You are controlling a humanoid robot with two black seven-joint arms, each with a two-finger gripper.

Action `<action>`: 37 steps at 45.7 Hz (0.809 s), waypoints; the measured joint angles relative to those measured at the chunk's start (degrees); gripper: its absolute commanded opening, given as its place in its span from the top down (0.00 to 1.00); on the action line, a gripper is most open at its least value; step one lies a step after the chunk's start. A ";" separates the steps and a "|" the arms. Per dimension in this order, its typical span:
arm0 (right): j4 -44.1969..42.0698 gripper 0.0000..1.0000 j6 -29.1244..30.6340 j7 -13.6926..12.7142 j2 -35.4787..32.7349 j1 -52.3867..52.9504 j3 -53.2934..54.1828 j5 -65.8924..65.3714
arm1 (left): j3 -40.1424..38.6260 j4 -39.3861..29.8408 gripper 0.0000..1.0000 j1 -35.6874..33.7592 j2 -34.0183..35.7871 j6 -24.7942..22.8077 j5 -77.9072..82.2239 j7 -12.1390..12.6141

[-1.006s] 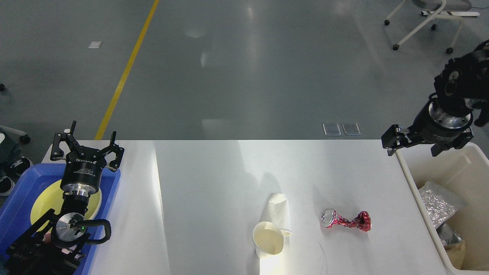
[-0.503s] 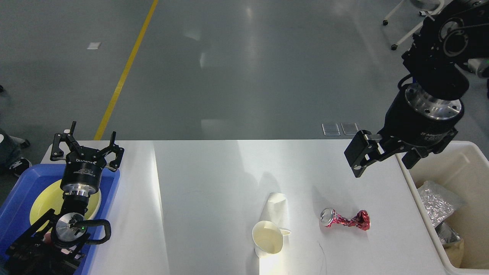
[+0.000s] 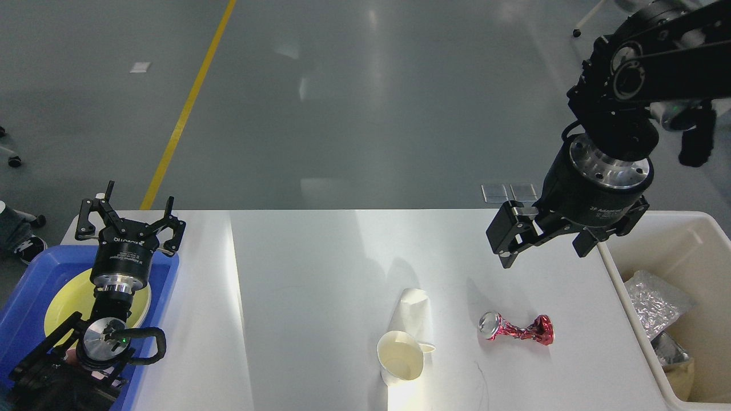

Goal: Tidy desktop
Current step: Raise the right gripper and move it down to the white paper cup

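The white desktop (image 3: 314, 285) holds a crushed red can (image 3: 517, 330) lying on its side at the right of centre. A white paper cup (image 3: 402, 348) lies on its side just left of the can, its mouth toward me. My right gripper (image 3: 542, 248) is open and empty. It hangs above the table's right part, up and slightly right of the can, apart from it. My left gripper (image 3: 134, 211) is open and empty at the far left, over the far end of the blue tray (image 3: 23, 297).
A yellow plate (image 3: 65, 302) lies in the blue tray under my left arm. A cream bin (image 3: 702, 220) stands at the table's right edge and holds a silver foil bag (image 3: 654, 302) and other waste. Grey floor lies beyond the table.
My right gripper has moved left from over the cream bin to above the table near the can. The left arm, can and cup have not moved.
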 measured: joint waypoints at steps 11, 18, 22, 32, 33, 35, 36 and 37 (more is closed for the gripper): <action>-0.02 0.02 -7.12 -0.12 2.46 -5.65 5.30 2.79 | -0.03 -0.01 0.03 -0.04 0.00 0.00 0.00 0.00; -0.62 0.02 -17.62 -0.42 5.21 -13.40 10.54 2.99 | -0.03 -0.01 0.03 -0.03 0.00 0.00 0.00 0.00; -0.88 0.02 -24.14 -0.50 6.83 -18.71 13.50 2.39 | -0.02 -0.01 0.03 -0.02 0.00 0.00 0.00 0.01; -4.65 0.02 -33.13 -0.45 12.61 -30.74 15.17 -2.13 | 0.00 -0.01 0.03 -0.01 0.00 0.00 0.00 0.00; -5.07 0.02 -33.62 -0.45 13.28 -31.76 15.18 -2.79 | 0.01 -0.01 0.03 -0.01 0.00 0.00 0.00 0.00; -5.87 0.02 -34.75 -0.42 14.54 -34.01 15.20 -4.06 | 0.01 -0.01 0.03 -0.01 0.00 0.00 0.00 0.00; -6.20 0.02 -35.23 -0.42 14.92 -34.94 15.20 -4.51 | 0.01 -0.01 0.03 -0.01 0.00 0.00 0.00 0.00; -6.55 0.02 -35.80 -0.43 15.29 -36.08 15.16 -4.94 | 0.01 -0.01 0.03 -0.01 0.00 0.00 0.00 0.00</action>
